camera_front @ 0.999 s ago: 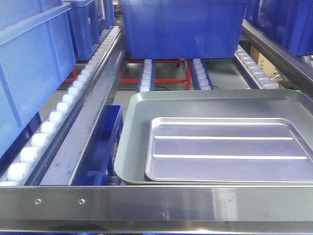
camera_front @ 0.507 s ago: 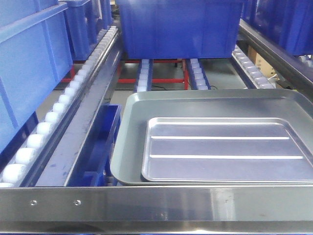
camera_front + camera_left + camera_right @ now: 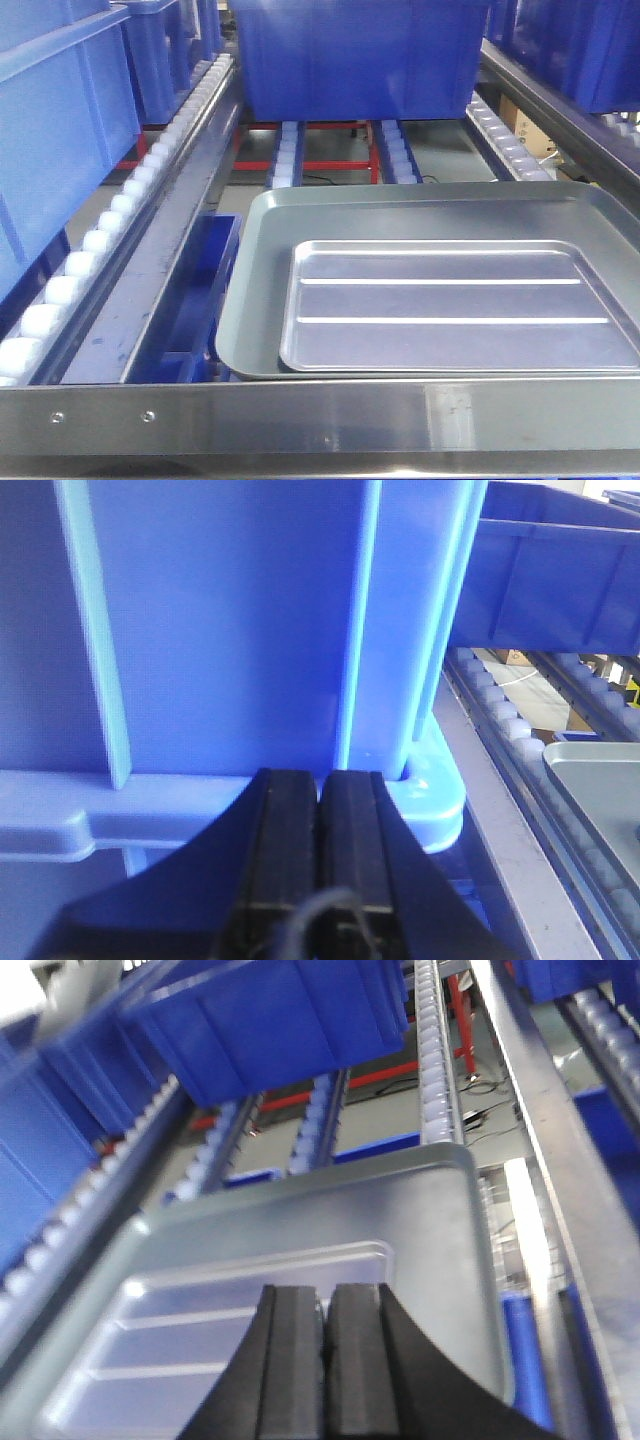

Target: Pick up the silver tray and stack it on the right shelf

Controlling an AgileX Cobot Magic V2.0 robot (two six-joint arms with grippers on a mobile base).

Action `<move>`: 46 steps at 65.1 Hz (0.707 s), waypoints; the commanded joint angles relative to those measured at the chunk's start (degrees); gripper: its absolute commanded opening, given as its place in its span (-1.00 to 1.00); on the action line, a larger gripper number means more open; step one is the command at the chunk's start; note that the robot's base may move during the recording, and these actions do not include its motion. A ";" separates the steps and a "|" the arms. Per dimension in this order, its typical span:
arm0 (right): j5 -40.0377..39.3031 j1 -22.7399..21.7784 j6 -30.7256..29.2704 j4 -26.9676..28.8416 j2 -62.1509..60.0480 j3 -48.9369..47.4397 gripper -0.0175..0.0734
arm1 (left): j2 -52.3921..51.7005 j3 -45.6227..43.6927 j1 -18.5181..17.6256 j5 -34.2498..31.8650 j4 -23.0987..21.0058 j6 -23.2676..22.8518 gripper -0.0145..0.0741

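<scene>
silver tray (image 3: 440, 305) shiny, ridged | grey tray (image 3: 262, 290) dull | bins (image 3: 360, 55) blue

Whole front view has slid left vs 1 s ago, so the camera looks to have swung right. The silver tray (image 3: 445, 305) and the big grey tray (image 3: 260, 290) under it sit further left in frame; grey tray's left corner is still about as far from the left roller rail (image 3: 120, 215). More of its right rim shows. The 2 rivets on the shelf front lip (image 3: 330, 420) moved left too. Blue bin (image 3: 355, 55) at the back shifted left and up a bit.
</scene>
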 commanded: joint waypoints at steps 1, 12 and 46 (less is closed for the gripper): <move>-10.25 -1.69 -13.45 1.91 -0.65 0.34 -0.51 | -0.72 1.41 -0.39 -4.58 0.10 -0.10 -0.85; -15.18 -6.17 -18.16 1.91 -1.07 1.78 -0.51 | -0.72 1.41 -0.39 -4.58 0.10 -0.10 -0.85; -15.64 -6.82 -7.52 -1.62 -1.07 1.72 -0.51 | -0.72 1.41 -0.39 -4.58 0.10 -0.10 -0.85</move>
